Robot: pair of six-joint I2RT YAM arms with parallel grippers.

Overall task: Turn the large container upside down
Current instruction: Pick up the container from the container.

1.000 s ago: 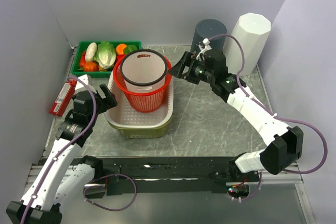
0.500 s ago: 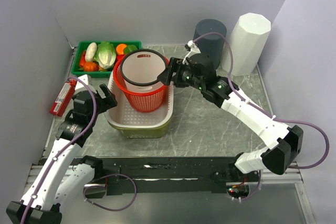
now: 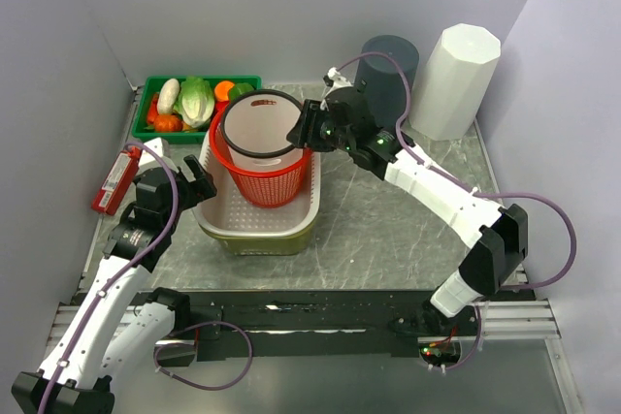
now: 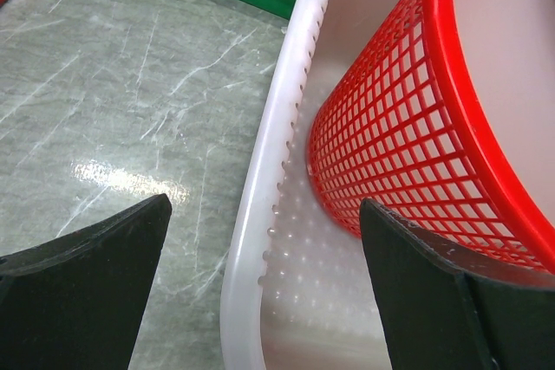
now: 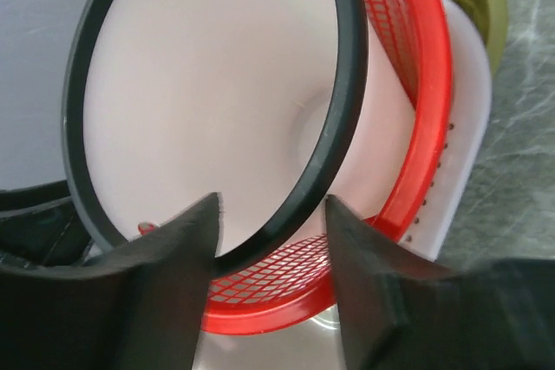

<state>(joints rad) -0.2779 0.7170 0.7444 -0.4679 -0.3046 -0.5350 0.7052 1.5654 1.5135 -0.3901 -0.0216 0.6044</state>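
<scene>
Large container [image 5: 199,110], white with a black rim, is standing upright and open-mouthed inside a red mesh basket [image 5: 425,127]; my right gripper [image 5: 273,207] is straddling the right edge of that rim, one finger [image 5: 165,257] reaching inside the mouth and the other lying outside it, jaws parted with a gap showing beside the rim, so I am not pinching it yet; the red basket is sitting in a white perforated tub [image 4: 286,119], which is nesting in an olive tub [image 3: 262,239]; my left gripper [image 4: 264,205] is hovering spread wide over the white tub's left wall, holding nothing; behind the tubs a green tray [image 3: 204,79] of vegetables is lying near the back wall; a dark cylinder [image 3: 388,60] and a white faceted canister [image 3: 461,75] are standing at the back right of the marbled table [image 3: 388,210]; a red packet [image 3: 114,179] is lying by the left wall.
</scene>
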